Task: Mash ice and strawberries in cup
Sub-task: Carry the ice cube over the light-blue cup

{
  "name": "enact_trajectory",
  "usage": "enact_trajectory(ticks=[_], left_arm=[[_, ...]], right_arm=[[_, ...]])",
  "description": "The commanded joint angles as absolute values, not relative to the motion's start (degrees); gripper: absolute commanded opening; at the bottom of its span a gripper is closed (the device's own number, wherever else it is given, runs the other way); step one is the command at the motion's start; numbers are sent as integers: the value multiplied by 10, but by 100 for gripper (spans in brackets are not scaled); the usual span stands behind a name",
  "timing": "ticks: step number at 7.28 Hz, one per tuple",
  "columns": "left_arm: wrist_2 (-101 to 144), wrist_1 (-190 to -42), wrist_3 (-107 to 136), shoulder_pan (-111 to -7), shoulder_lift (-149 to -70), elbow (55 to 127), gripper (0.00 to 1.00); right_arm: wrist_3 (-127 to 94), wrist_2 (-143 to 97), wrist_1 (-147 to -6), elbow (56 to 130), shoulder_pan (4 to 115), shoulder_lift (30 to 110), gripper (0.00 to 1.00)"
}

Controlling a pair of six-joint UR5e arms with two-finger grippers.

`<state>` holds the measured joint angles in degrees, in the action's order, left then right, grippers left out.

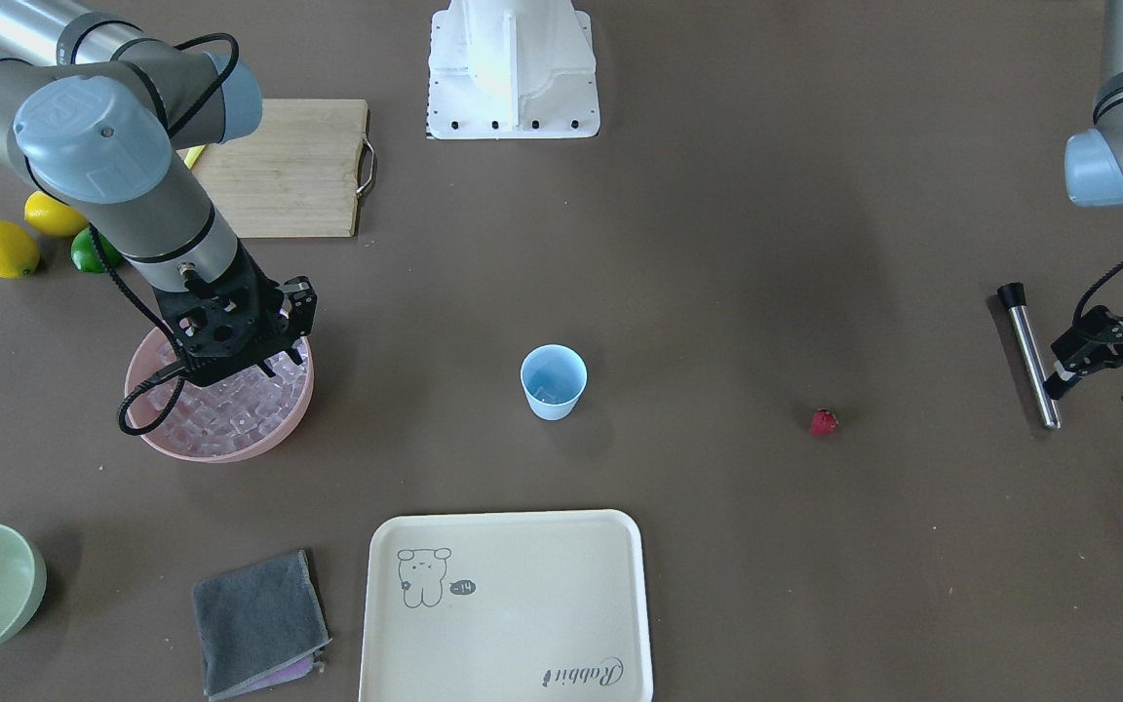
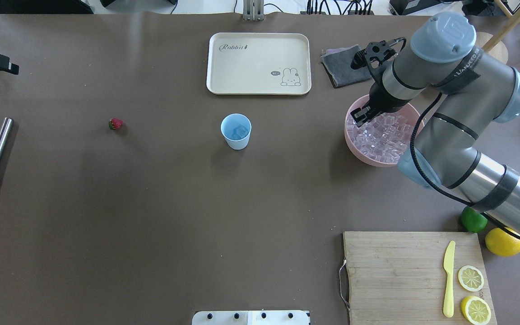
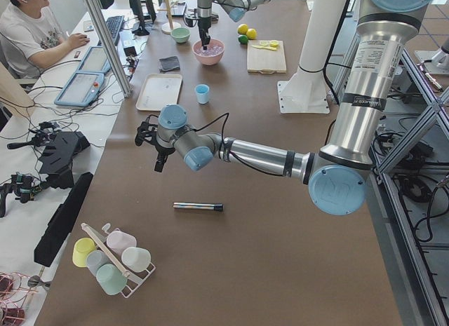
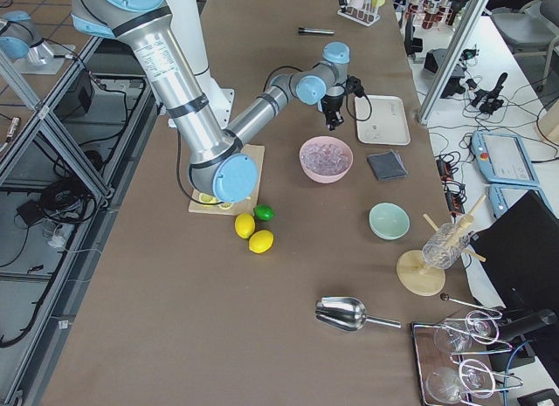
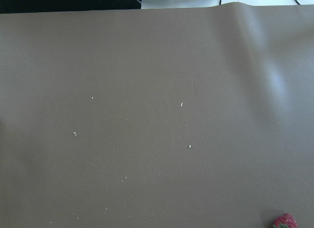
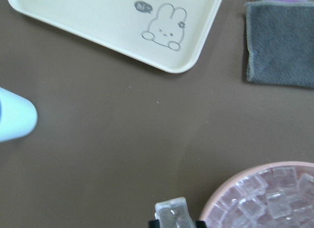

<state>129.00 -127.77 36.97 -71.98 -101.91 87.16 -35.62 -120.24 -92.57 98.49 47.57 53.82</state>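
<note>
The ice cube (image 6: 171,213) sits pinched in your right hand (image 2: 360,118), whose fingers are closed on it, over the pink bowl's (image 2: 351,143) rim, well to the robot's right of the cup (image 2: 236,131). Lift clear, travel level to the cup, and release low over its mouth so nothing bounces out.

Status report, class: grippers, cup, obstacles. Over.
Right gripper shut on ice cube by pink bowl rim. Left gripper open. Cup holds ice; strawberry on table. Nothing blocks cup.
</note>
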Motion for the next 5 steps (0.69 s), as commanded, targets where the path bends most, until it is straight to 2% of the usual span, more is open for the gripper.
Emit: enact_trajectory(ticks=[1, 3, 5], left_arm=[[1290, -1278, 370, -715, -1021, 867, 97], [1290, -1277, 369, -706, -1022, 868, 97], [1290, -1278, 370, -706, -1022, 866, 97]], right_arm=[[-457, -1181, -967, 948, 442, 431, 0], [-535, -1113, -968, 853, 390, 324, 0], [-567, -1057, -962, 798, 347, 275, 0]])
